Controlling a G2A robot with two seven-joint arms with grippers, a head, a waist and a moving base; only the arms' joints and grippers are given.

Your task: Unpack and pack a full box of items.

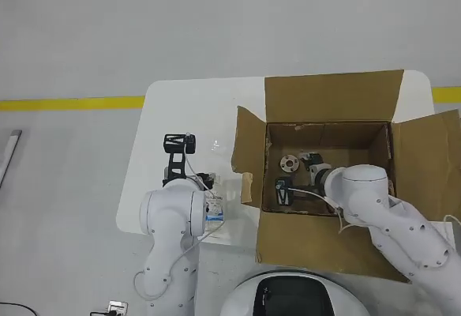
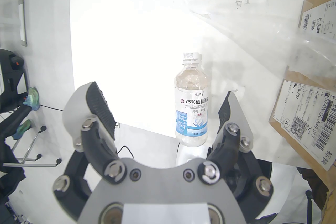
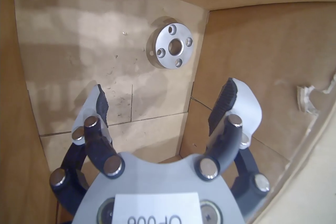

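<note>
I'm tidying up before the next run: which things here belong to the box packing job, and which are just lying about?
Job: cardboard box; metal disc inside it; bottle; left hand; right hand.
Lying about: grey bar; yellow floor line.

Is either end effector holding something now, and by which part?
Nothing is held. Both are open: the left end effector apart from the bottle lying on its side, the right end effector in the box, above the metal disc.

Open cardboard box [image 1: 333, 95], metal flange [image 3: 170, 46] inside, bottle [image 2: 191, 104] lying flat outside
</note>
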